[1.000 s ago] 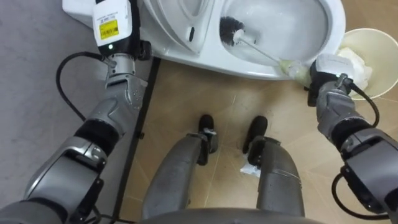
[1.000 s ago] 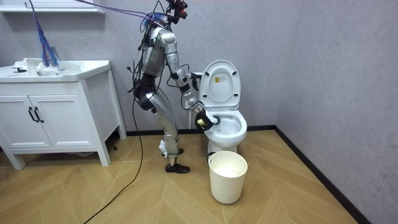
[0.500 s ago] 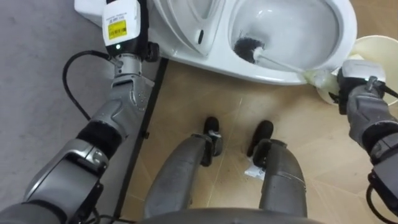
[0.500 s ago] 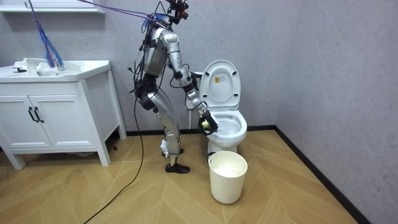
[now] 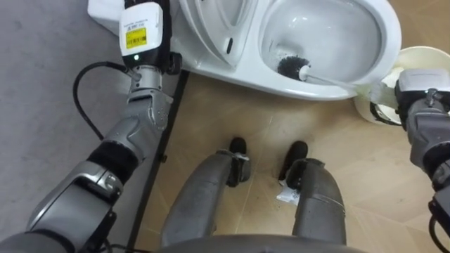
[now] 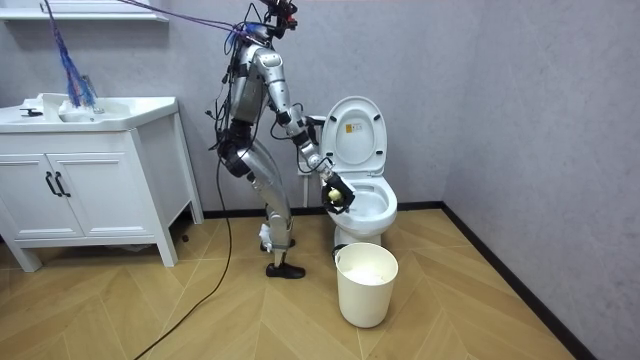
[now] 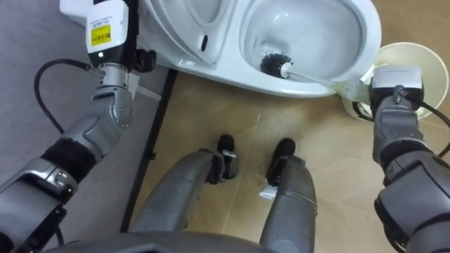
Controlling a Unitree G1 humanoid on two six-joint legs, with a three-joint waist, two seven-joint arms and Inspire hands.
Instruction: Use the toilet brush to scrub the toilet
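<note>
Cannot tell the state of left hand (image 5: pixel 144 35), up beside the raised seat (image 5: pixel 211 28) and cut off by the top edge; sees right hand (image 5: pixel 420 91) mostly from its back in the eye views, clenched in the room view on the yellowish grip of the toilet brush (image 5: pixel 292 67); finds the dark bristly head low inside the glossy white toilet bowl (image 5: pixel 337 31), thin white shaft slanting out over the rim; notes a round cream bin (image 5: pixel 404 60) partly hidden behind that hand, on tan wood-pattern floor (image 5: pixel 239 105).
</note>
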